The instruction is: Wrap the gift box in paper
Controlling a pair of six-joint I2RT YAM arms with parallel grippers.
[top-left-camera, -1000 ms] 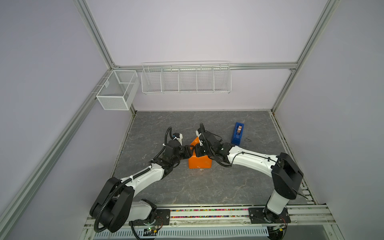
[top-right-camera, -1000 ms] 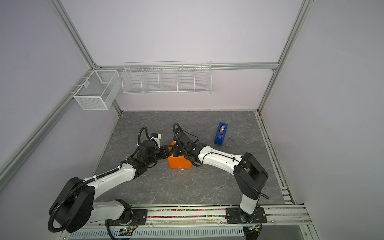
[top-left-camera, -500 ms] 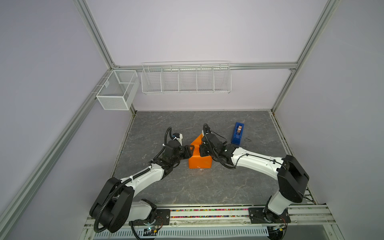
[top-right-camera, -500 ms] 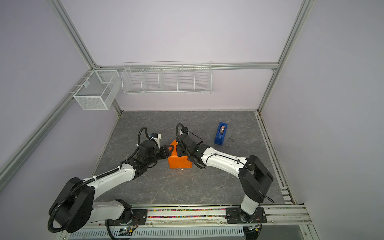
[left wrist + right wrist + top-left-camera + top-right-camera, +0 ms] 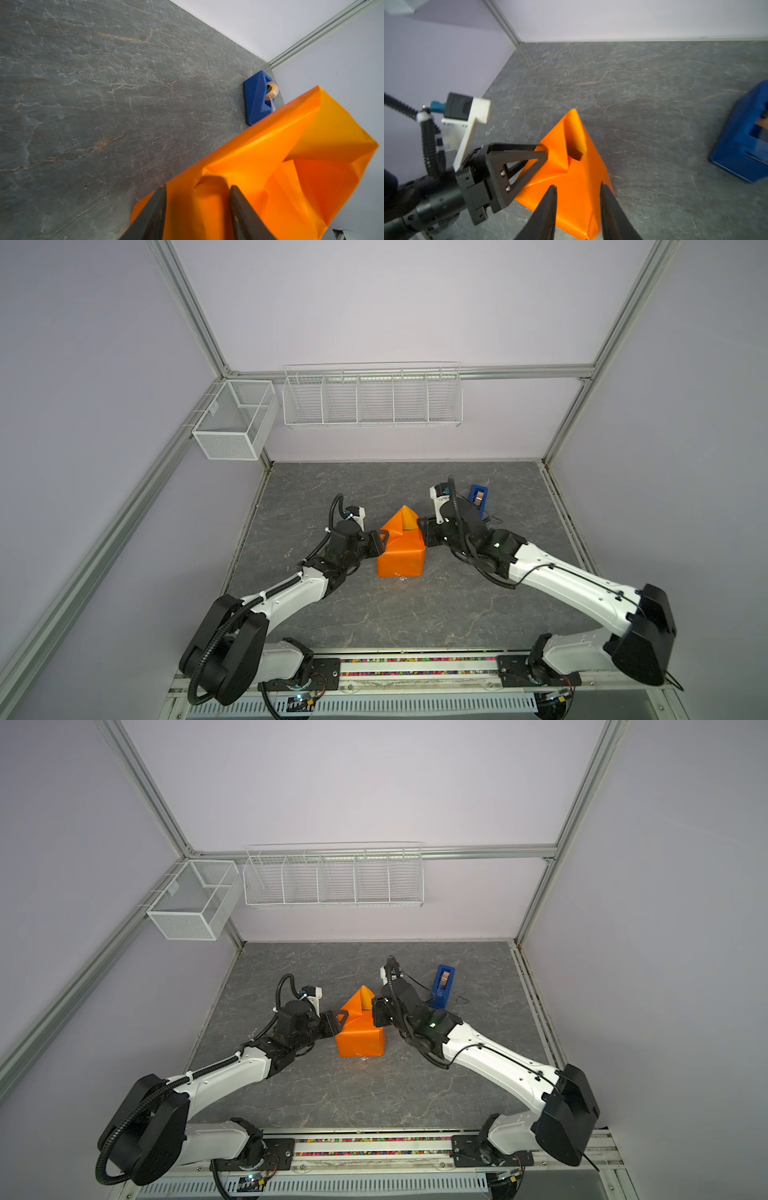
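Right wrist view, entry one: right gripper [image 5: 577, 186], jaws apart, held just right of the paper [image 5: 591, 176], contact not discernible. Entry two: left gripper [image 5: 543, 151], jaws likewise apart, tips pressed into the paper's left side, denting it. Paper: orange, folded into a block, its far end unclosed and rising to a peak with a dark gap under the flap; sits at the middle of the table [image 5: 633, 83], between the two grippers. Contents: box, covered and unseen. Blue dispenser [image 5: 443, 986]: standing on its base, carrying a tape roll, far right of the paper and apart from it. Far wall: wire rack [image 5: 372, 398], with a mesh basket [image 5: 232, 423] on the left wall beside it.
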